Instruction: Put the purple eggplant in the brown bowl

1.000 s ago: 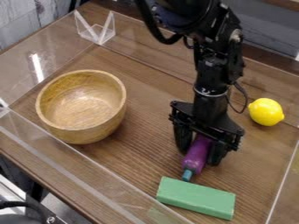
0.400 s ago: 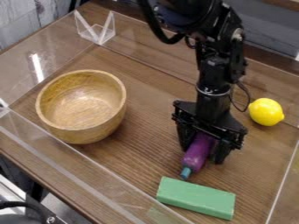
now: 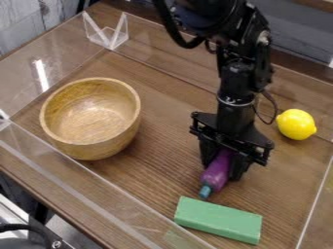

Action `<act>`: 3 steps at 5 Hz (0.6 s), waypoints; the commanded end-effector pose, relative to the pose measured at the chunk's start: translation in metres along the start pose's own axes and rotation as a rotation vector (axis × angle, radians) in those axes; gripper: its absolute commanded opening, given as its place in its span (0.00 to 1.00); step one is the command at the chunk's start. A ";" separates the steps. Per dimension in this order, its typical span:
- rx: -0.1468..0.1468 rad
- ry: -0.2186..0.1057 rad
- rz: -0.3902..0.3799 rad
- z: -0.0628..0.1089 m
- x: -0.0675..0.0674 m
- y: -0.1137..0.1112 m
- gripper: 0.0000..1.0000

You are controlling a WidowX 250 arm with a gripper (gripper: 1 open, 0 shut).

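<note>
The purple eggplant (image 3: 217, 173) lies on the wooden table right of centre, its blue-green stem end pointing toward the near edge. My gripper (image 3: 228, 160) points straight down over it, and its black fingers (image 3: 207, 156) are shut on the eggplant's upper half, which they partly hide. The brown bowl (image 3: 92, 118), round and light wood with a thick rim, stands empty to the left, well apart from the gripper.
A yellow lemon (image 3: 297, 124) sits at the right, close to the arm. A flat green block (image 3: 219, 220) lies just in front of the eggplant near the table's front edge. Clear plastic walls (image 3: 78, 190) surround the table, with a clear stand (image 3: 107, 31) at the back.
The fingers have stayed around the eggplant, looking much the same as before. The arm itself has stayed in place, and the eggplant has shifted slightly.
</note>
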State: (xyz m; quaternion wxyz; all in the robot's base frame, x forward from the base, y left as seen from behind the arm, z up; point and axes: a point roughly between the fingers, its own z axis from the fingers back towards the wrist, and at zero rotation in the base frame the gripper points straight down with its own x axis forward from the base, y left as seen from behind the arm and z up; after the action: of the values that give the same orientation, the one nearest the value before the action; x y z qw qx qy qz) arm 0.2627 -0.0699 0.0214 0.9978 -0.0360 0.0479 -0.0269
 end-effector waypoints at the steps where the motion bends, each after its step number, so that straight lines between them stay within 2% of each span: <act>1: -0.004 -0.045 0.007 0.019 0.004 0.002 0.00; 3: 0.003 -0.052 0.019 0.038 0.000 0.006 0.00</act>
State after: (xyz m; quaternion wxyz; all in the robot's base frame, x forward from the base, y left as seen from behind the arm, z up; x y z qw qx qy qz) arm 0.2558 -0.0614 0.0410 0.9978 -0.0298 0.0570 -0.0180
